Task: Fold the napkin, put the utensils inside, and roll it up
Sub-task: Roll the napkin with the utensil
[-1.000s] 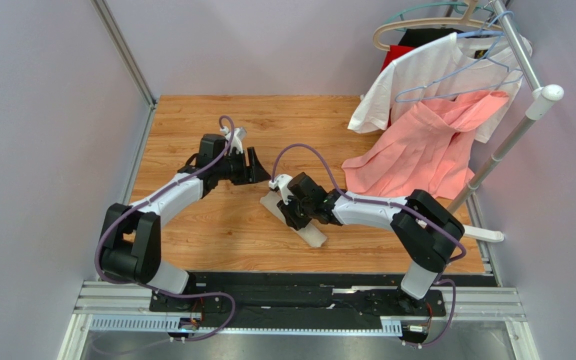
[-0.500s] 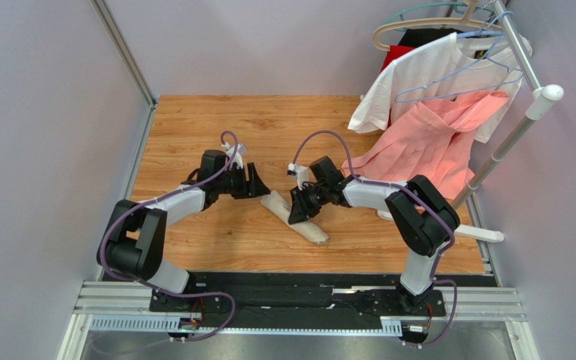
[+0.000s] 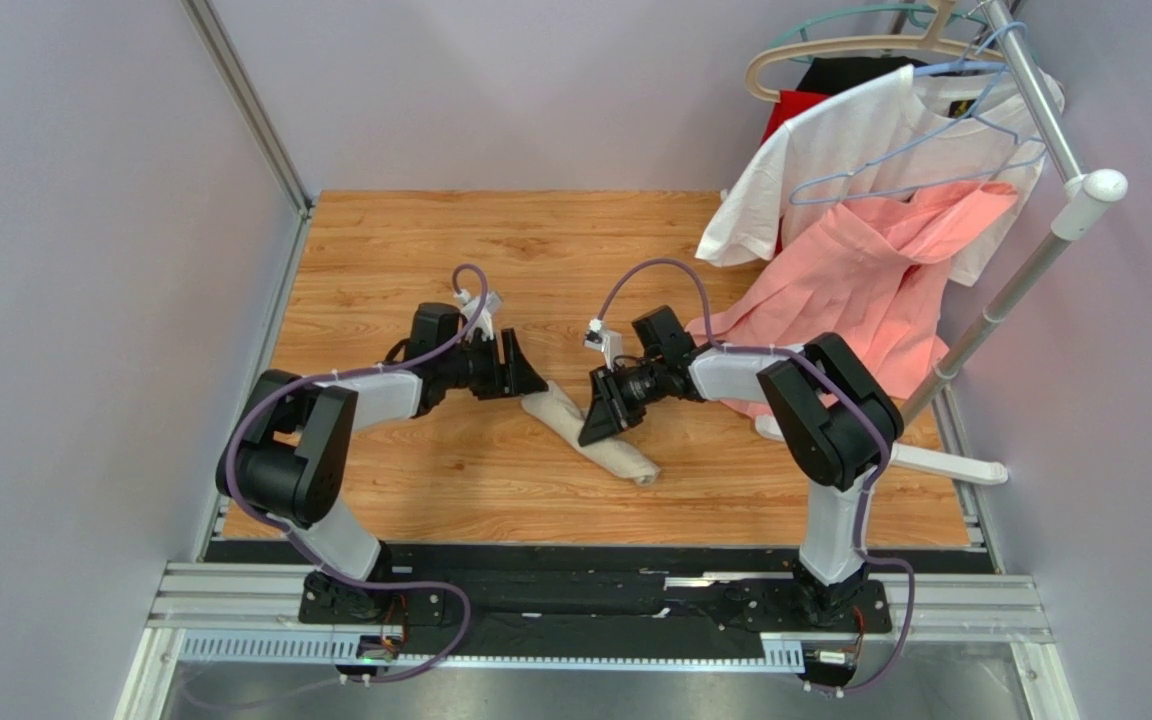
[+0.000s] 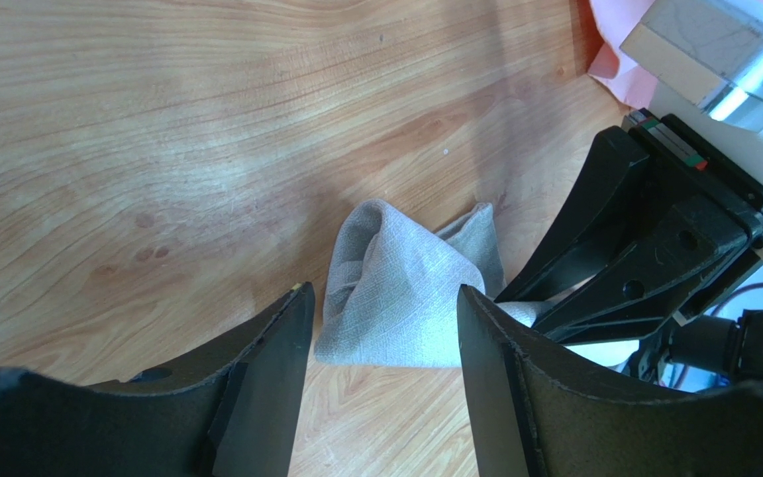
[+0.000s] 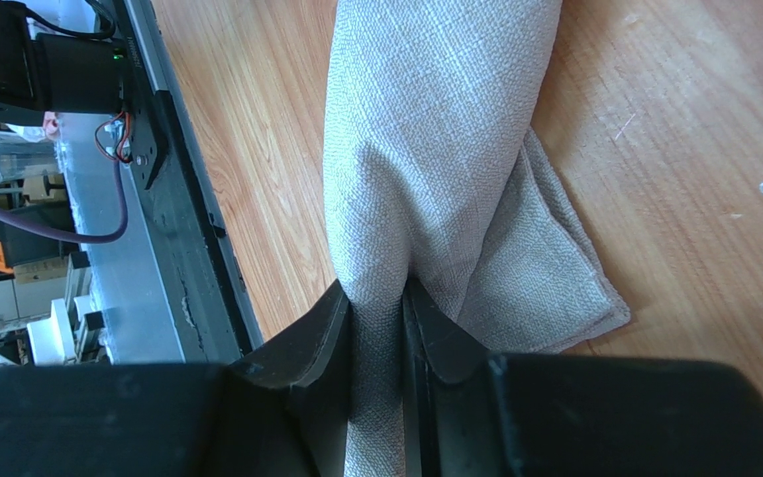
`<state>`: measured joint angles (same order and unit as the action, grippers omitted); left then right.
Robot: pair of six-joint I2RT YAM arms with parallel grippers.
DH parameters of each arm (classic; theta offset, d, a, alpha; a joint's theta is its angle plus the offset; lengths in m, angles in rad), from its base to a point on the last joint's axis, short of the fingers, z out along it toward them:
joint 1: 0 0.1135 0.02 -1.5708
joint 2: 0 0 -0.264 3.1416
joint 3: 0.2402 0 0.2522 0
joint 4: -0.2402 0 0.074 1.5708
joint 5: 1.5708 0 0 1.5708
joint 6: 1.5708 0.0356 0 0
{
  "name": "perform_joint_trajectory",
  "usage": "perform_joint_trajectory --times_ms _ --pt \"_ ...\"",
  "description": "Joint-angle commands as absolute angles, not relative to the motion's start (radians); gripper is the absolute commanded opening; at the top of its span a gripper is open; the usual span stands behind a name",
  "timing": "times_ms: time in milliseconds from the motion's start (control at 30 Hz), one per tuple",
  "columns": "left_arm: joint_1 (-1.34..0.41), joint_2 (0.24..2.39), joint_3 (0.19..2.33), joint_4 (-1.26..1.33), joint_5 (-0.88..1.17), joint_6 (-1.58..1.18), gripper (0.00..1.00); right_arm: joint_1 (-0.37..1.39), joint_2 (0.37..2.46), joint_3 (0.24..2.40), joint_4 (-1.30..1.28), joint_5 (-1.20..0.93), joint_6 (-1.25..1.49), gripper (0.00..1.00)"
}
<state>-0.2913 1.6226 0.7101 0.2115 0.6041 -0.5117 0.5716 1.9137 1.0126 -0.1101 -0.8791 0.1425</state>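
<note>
On the table [image 3: 387, 255], rolled napkin [image 3: 636, 464] pinched by right hand [image 3: 599, 426], left hand [image 3: 527, 375] open, now nearer its far end.

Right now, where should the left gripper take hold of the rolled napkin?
Probably the far end of the napkin, coming from the left: it lies free and bunched, the open left gripper straddles it, and the right gripper pinches the middle.

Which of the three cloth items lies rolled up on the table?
The beige napkin, a rolled bundle lying flat; the white T-shirt and salmon-pink garment hang from the rack at the right.
</note>
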Motion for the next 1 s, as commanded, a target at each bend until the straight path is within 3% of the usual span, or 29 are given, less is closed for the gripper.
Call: perform_joint_trajectory --times_ms 0,200,300,333,400,467,500,533,733,967 --pt "-0.290 1.647 0.722 0.294 0.657 -0.518 0.61 0.555 1.944 1.031 -0.098 -0.917 0.143 0.23" --pt "-0.302 1.695 0.732 0.314 0.690 -0.526 0.44 0.551 1.941 1.031 -0.104 -0.914 0.143 0.25" --pt "-0.308 1.706 0.736 0.325 0.707 -0.537 0.25 0.551 1.928 1.026 -0.112 -0.901 0.144 0.29" --pt "-0.308 1.709 0.739 0.325 0.712 -0.540 0.18 0.551 1.924 1.026 -0.113 -0.896 0.146 0.33" --pt "-0.310 1.713 0.741 0.325 0.715 -0.541 0.12 0.551 1.918 1.026 -0.129 -0.878 0.144 0.37" --pt "-0.310 1.713 0.744 0.321 0.713 -0.538 0.01 0.551 1.898 1.025 -0.144 -0.858 0.143 0.51" --pt "-0.310 1.712 0.747 0.307 0.712 -0.535 0.00 0.551 1.887 1.023 -0.152 -0.832 0.143 0.57" --pt "-0.310 1.710 0.753 0.299 0.707 -0.534 0.00 0.551 1.858 1.011 -0.152 -0.812 0.146 0.74" --pt "-0.310 1.727 0.825 0.169 0.687 -0.502 0.00 0.555 1.677 0.950 -0.163 -0.580 0.163 0.96" --pt "-0.310 1.755 0.880 0.063 0.677 -0.494 0.00 0.734 1.548 0.937 -0.202 -0.148 0.072 0.98"
